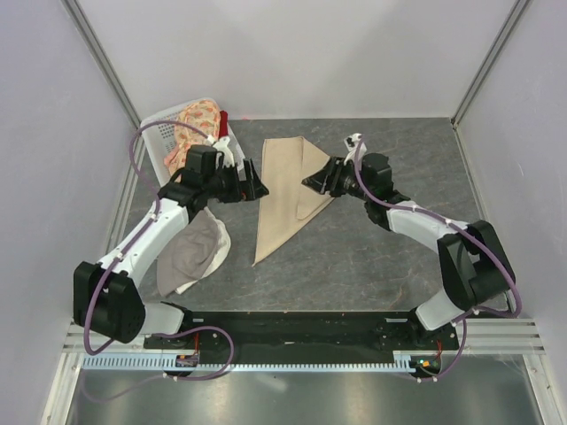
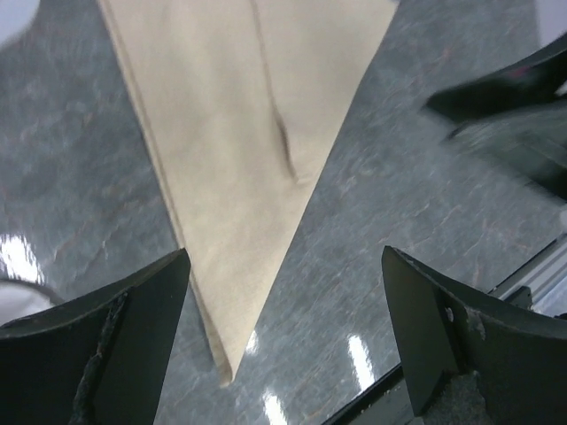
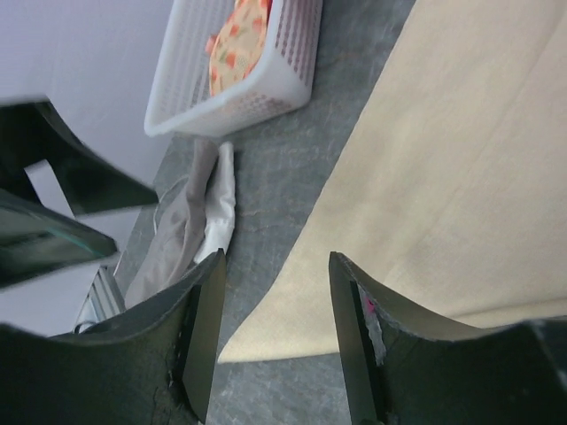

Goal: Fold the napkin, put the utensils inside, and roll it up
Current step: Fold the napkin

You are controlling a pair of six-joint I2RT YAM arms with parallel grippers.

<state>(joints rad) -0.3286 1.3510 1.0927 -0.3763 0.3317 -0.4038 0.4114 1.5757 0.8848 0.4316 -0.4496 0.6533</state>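
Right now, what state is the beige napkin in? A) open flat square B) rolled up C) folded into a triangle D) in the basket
C: the napkin lies flat on the table as a layered triangle that tapers to a point toward the arm bases.

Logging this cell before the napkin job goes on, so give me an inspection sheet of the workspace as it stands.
Surface: grey stone-patterned table.
Job's things: beige napkin flat mid-table, folded into a long triangle; utensils: nothing seen.
Clutter: grey-and-white cloth heaped at left; white basket at far left holding an orange floral cloth.
Hands: left hand open, empty, beside the napkin's left edge; right hand open, empty, at its right side.
Cables: purple cables along both arms, off the napkin.
Surroundings: plain white walls.
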